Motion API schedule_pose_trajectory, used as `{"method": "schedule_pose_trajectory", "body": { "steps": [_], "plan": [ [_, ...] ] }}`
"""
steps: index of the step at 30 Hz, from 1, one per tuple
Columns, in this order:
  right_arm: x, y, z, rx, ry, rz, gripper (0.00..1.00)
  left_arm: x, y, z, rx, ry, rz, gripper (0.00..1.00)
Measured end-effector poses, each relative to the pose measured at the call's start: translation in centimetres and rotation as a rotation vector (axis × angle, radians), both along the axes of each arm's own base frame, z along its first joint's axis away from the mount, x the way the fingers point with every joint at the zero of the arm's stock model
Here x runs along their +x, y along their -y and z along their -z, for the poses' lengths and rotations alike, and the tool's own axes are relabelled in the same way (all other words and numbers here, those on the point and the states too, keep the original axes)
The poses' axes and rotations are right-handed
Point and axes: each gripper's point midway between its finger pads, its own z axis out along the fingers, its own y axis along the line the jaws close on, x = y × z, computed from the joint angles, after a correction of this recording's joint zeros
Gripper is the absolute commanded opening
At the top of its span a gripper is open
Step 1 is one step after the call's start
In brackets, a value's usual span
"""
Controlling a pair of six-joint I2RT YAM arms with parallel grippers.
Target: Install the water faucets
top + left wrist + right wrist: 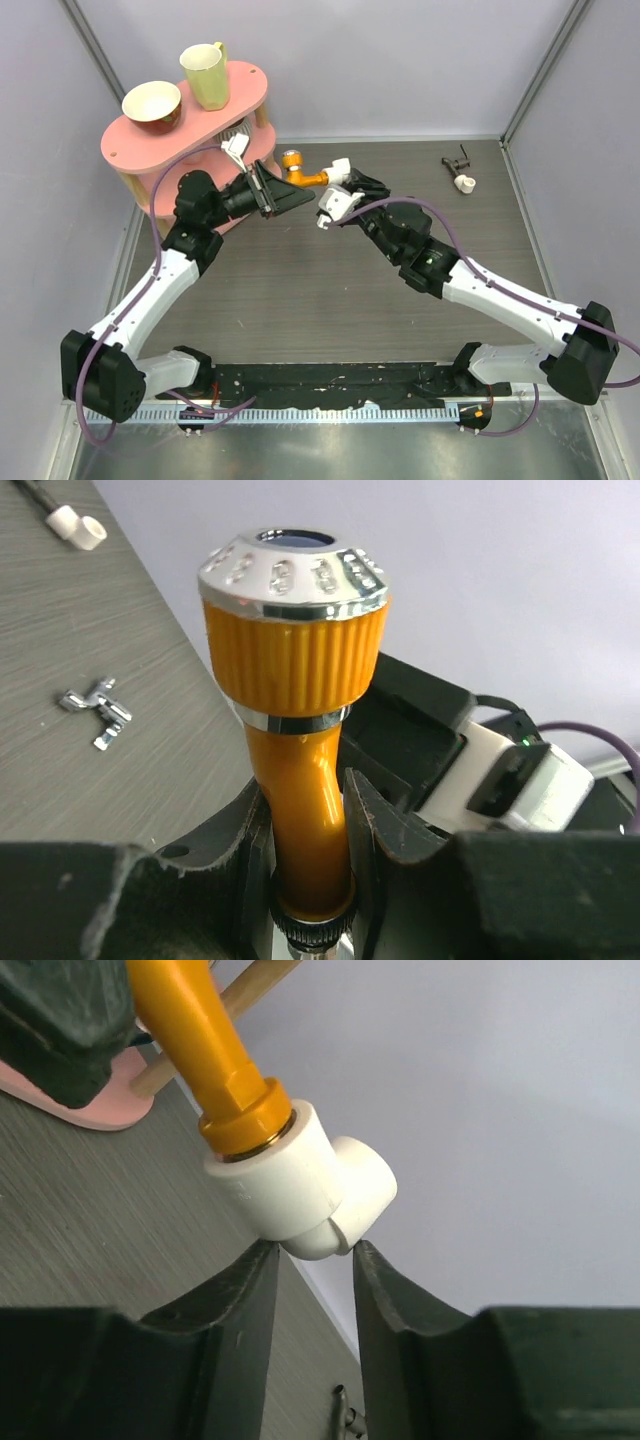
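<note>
Top view: we see the left gripper (292, 187) clamped on the orange tap (306, 178), with the silvery knob (293, 158) sticking out past the jaw tips. The white fitting (338, 171) sits at the tap's other end, right at the tips of the right gripper (350, 183). A dark tap piece (459, 173) lies on the table (320, 290), well apart from both jaws. Left wrist view: the left gripper (305, 795) has its jaws closed on the orange tap (298, 750). The knob (290, 575) stands above them, and a small silver piece (95, 705) lies off to the jaws' left. Right wrist view: the right gripper (312, 1252) has its jaws parted to roughly the width of the white fitting (290, 1185). The fitting's lower end sits just at the tips, and we cannot tell whether they press on it. The orange tap (190, 1020) enters the fitting from above.
</note>
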Motion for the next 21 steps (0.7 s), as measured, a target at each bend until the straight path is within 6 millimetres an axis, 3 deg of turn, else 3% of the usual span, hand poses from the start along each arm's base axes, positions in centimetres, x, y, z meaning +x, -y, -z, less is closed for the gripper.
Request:
{"method": "schedule_pose_trajectory", "body": {
  "steps": [6, 11, 14, 15, 18, 21],
  "plan": [
    [-0.5, -0.3, 1.4, -0.030, -0.098, -0.034, 0.18, -1.5, 0.2, -1.9, 0.007, 0.077, 0.082, 0.00],
    [-2.9, -2.4, 1.8, -0.042, -0.217, -0.165, 0.21, -1.5, 0.0, -1.9, 0.034, 0.122, 0.087, 0.00],
    [-3.9, -2.4, 1.6, -0.016, -0.264, -0.198, 0.37, -0.8, -0.6, -1.3, 0.053, 0.113, 0.058, 0.00],
    [-4.3, -2.2, 1.6, -0.006, -0.278, -0.205, 0.54, -0.5, -0.9, -1.2, 0.057, 0.109, 0.046, 0.00],
    [-5.0, -1.4, 1.2, 0.037, -0.316, -0.217, 0.75, 0.1, -1.4, -1.0, 0.069, 0.122, 0.024, 0.00],
    [-5.1, -0.6, 0.6, 0.098, -0.373, -0.254, 0.79, 0.3, -1.8, -0.9, 0.079, 0.155, 0.019, 0.00]
  ]
}}
